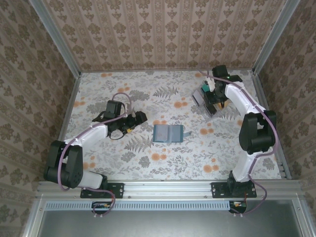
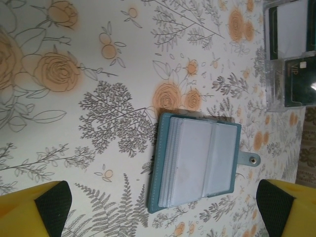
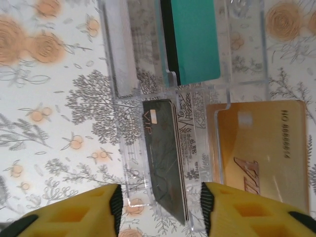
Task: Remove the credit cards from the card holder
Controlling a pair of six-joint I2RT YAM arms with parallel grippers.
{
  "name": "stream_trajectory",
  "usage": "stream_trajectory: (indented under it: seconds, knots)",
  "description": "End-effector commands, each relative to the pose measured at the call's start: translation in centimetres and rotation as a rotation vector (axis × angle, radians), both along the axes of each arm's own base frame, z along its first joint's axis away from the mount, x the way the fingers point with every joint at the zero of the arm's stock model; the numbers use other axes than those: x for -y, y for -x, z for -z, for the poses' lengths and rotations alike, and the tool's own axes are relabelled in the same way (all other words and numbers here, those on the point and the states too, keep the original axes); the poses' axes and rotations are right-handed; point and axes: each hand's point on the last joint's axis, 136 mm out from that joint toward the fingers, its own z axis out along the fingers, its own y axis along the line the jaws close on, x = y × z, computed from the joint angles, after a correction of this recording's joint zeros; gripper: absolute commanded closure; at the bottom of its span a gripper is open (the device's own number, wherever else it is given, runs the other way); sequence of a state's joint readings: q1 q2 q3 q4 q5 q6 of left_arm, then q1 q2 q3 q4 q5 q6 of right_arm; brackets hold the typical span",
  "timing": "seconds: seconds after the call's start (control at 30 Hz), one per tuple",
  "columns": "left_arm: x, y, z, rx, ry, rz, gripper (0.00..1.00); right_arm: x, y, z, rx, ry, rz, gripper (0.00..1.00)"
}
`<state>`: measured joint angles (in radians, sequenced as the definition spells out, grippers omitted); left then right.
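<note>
Here's the picture from above: the slate-blue card holder point(image 1: 168, 134) lies open and flat at the middle of the floral table point(image 1: 148, 163), and the left claw point(image 1: 138, 120) sits just to its left, aimed at it. It looks clearly the nearer of the two. From the left wrist, the holder sits in the lower middle of the frame between the two yellow fingers point(image 2: 39, 210), which are spread wide with nothing in them. The holder's spine runs up and down the frame, its snap tab point(image 2: 252, 159) sticks out to the right, and the pale credit cards point(image 2: 192, 163) show in the sleeves. Over on the right, the right claw point(image 3: 162, 197) hangs at the upper right of the overhead view, well apart from the holder, above a clear acrylic organiser point(image 3: 197, 113). Its fingers stand partly apart either side of a dark card point(image 3: 165, 153) standing in a slot, with gaps both sides, gripping nothing. A teal card point(image 3: 195, 39) and a gold card point(image 3: 261, 153) sit in neighbouring slots. For the next card, I'd say the holder lies down and to the left of the right claw.
</note>
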<state>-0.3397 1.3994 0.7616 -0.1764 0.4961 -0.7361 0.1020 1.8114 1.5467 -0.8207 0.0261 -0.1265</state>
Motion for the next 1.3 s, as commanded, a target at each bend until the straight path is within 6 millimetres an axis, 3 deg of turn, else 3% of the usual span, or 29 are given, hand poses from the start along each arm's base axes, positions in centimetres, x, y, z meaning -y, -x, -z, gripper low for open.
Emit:
stream_trajectory:
  seconds: [0.0, 0.1, 0.23, 0.4, 0.63, 0.87, 1.27]
  knots:
    - [-0.5, -0.5, -1.0, 0.037, -0.038, -0.01, 0.0, -3.1, 1.7, -2.7, 0.067, -0.136, 0.054, 0.46]
    - [-1.2, -0.4, -0.9, 0.037, -0.064, -0.028, 0.0, -7.0, 3.3, -3.5, 0.12, -0.243, 0.067, 0.39]
    - [-1.9, -0.3, -0.7, 0.03, -0.085, -0.043, 0.0, -12.6, 6.6, -3.0, 0.13, -0.313, 0.061, 0.35]
    - [-2.5, -0.2, -0.6, 0.025, -0.097, -0.047, 0.0, -18.3, 10.5, -0.7, 0.082, -0.348, 0.065, 0.34]
    - [-2.7, -0.3, -0.7, 0.032, -0.102, -0.048, 0.0, -23.9, 13.0, 3.3, 0.007, -0.359, 0.098, 0.36]
    - [-2.9, -0.1, -0.7, 0.032, -0.115, -0.041, 0.0, -24.5, 13.3, 7.5, -0.068, -0.265, 0.146, 0.41]
    - [-1.5, -0.1, -1.0, 0.022, -0.055, 0.007, 0.0, -22.7, 13.0, 11.0, -0.1, -0.138, 0.203, 0.5]
